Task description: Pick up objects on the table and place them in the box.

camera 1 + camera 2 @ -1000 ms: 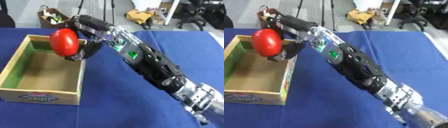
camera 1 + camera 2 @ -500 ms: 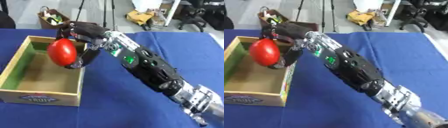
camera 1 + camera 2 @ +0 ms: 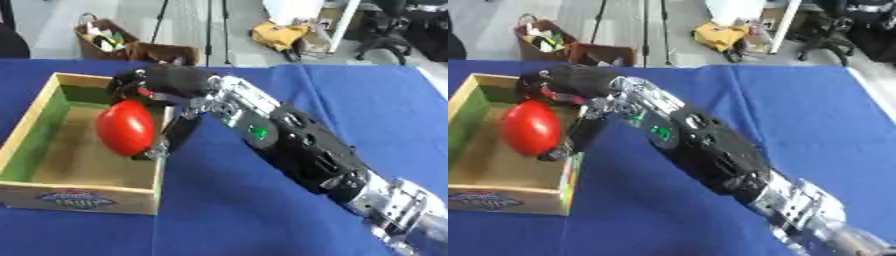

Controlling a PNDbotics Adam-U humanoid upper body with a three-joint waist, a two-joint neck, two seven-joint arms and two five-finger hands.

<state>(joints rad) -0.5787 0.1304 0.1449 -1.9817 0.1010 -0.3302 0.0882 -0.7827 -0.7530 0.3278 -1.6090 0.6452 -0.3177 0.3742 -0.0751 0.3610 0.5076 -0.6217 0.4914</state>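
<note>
At the left of the scene a shallow wooden box (image 3: 156, 192) sits on the blue table (image 3: 367, 105), its inner left wall green, its floor bare brown and a printed label on its near outer face. Inside the box's opening, toward its right wall, a red rounded object (image 3: 124, 128) is held above the floor, tilted so that its long axis runs roughly from far to near. The robot's right hand (image 3: 166, 87) is closed on this red object: dark fingers curl over its far upper side, and another dark part of the hand runs down along its right side, just by the box's right wall. The object does not touch the box floor. From the hand, the right arm (image 3: 710, 150) stretches across the blue table to the right and toward the near edge, black with silver joints and a small green light on the forearm, ending at the near right corner. Beyond the far edge of the table, on the floor, stand a brown bag (image 3: 101, 37) with mixed things in it and, further right, a yellow item (image 3: 280, 35). The left hand shows in neither view.
</note>
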